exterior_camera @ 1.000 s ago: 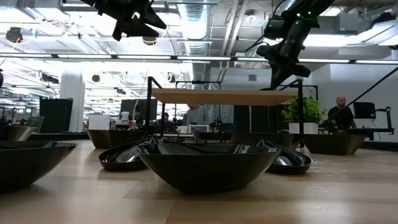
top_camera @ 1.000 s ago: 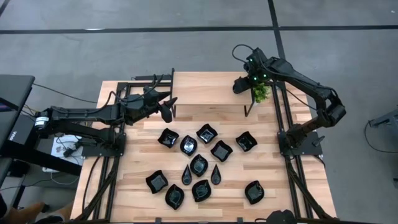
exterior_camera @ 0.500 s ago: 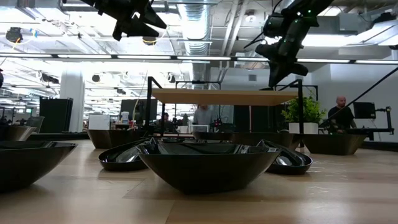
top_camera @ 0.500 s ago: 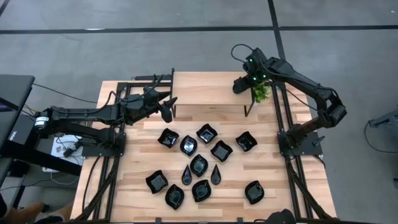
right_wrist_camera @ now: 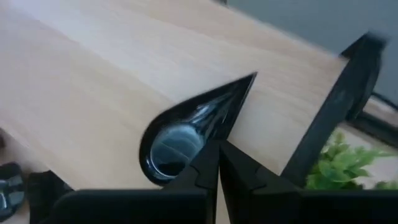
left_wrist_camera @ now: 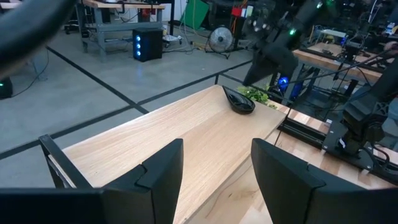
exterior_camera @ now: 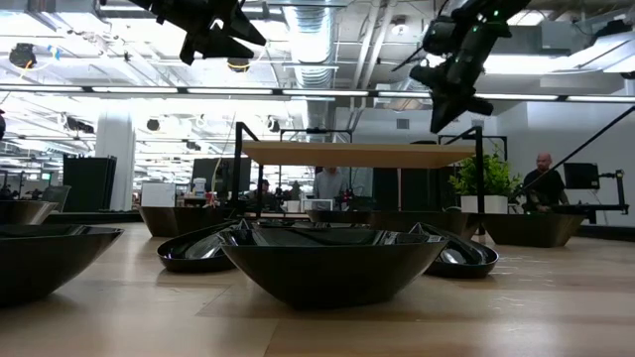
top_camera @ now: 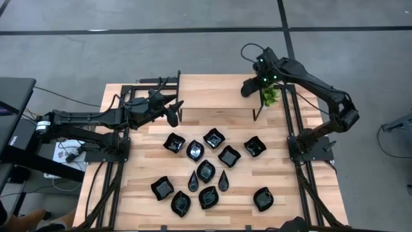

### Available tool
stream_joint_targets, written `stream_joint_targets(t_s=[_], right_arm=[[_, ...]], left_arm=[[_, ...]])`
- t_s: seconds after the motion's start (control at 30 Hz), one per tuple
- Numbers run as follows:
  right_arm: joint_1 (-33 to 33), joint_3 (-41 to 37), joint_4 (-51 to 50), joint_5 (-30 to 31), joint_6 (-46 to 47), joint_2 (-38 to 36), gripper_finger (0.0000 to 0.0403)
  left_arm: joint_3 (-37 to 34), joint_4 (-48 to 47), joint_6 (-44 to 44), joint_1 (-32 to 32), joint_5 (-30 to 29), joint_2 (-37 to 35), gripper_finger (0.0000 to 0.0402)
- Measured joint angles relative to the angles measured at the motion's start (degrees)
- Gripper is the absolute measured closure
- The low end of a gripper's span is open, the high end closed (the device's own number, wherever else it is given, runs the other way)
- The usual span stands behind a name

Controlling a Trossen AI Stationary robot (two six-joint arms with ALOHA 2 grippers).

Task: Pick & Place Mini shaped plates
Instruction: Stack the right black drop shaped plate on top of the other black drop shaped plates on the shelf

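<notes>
Both arms are matte black, built of slim jointed links. The left arm [top_camera: 96, 119] carries a white-labelled collar near its base and loose black cables along its length. The right arm [top_camera: 315, 80] shows small green lights near its wrist. Each gripper's fingers [left_wrist_camera: 163, 171] are flat, angular black plates.
</notes>
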Motion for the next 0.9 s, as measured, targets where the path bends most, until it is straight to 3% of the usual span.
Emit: stream_joint_targets(t_s=[0.2, 0.4, 0.7, 0.9], right_arm=[[4.1, 0.7, -9.0, -8.8, -2.2, -5.0, 0.0395], [13.8, -3.9, -14.5, -7.5, -1.1, -14.5, 0.0395], [29.3, -20.1, 2.0, -5.9, 14.8, -36.2, 0.0395], [41.1, -31.8, 15.6, -1.7, 25.0, -44.8, 0.0395]], left_arm=[[0.0, -0.5, 0.7, 0.0, 0.0, 0.0, 0.0211], [0.0, -0.5, 0.5, 0.0, 0.0, 0.0, 0.0211], [0.0, -0.5, -0.9, -2.0, 0.0, 0.0, 0.0211], [0.0, -0.9, -0.9, -5.8, 0.0, 0.0, 0.0211]])
